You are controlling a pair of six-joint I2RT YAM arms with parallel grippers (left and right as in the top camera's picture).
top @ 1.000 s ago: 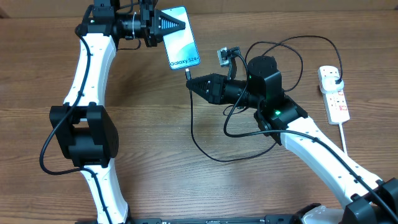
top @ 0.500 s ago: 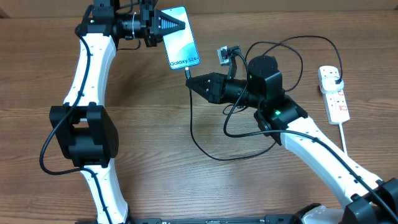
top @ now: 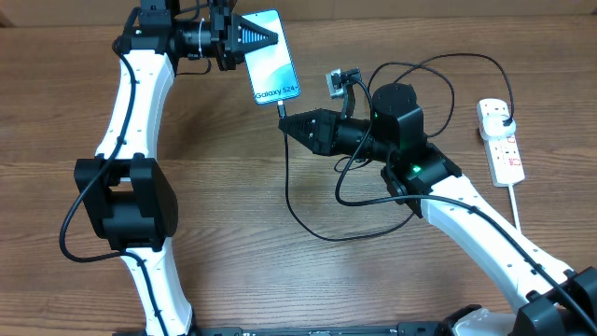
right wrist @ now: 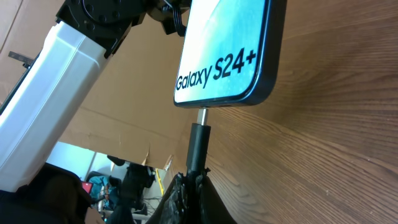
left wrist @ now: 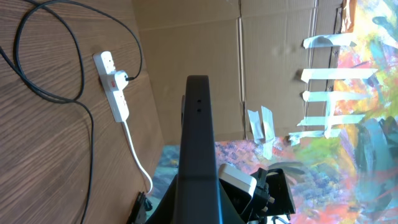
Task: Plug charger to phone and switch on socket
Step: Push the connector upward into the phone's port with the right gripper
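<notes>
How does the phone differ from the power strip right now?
The phone is gripped by the left hand, blue-screened; the power strip lies untouched on the table, white with red switches. The strip already carries the charger's white plug; the phone's port only meets the connector. Both are rectangular.

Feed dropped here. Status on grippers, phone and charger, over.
Left gripper shut on slim blue-screened phone. Right gripper shut on thin black charger cable, connector tip at phone's port, metal showing. White plug in white power strip. Nothing in the way.
</notes>
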